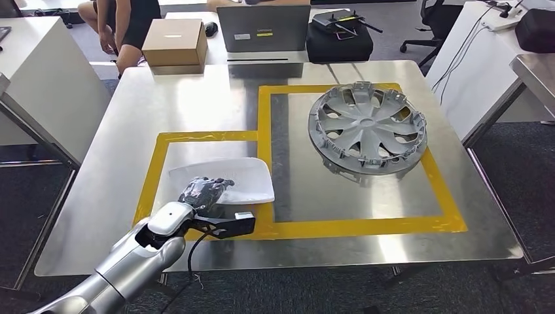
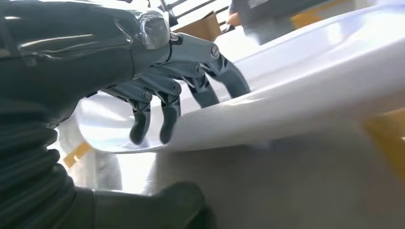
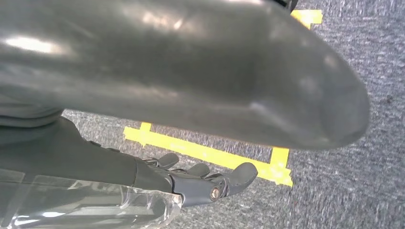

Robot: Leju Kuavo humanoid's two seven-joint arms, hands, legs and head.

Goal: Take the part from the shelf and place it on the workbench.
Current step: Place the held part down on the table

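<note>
The white curved part [image 1: 235, 180] lies on the steel workbench [image 1: 196, 98], inside the smaller yellow tape rectangle. My left hand [image 1: 204, 191] is at its near-left rim. In the left wrist view its dark fingers [image 2: 165, 102] hook over the rim of the white part [image 2: 305, 95] and touch the inner face. The thumb [image 2: 176, 205] sits apart below, with bare table between it and the part. My right hand [image 3: 200, 179] hangs over grey carpet with its fingers loosely bent around nothing.
A silver hubcap [image 1: 368, 127] lies in the larger yellow rectangle at the right. Past the far edge are a cardboard box [image 1: 175, 40], a laptop [image 1: 263, 27] and a seated person [image 1: 121, 26]. Yellow floor tape [image 3: 210, 155] crosses the carpet under my right hand.
</note>
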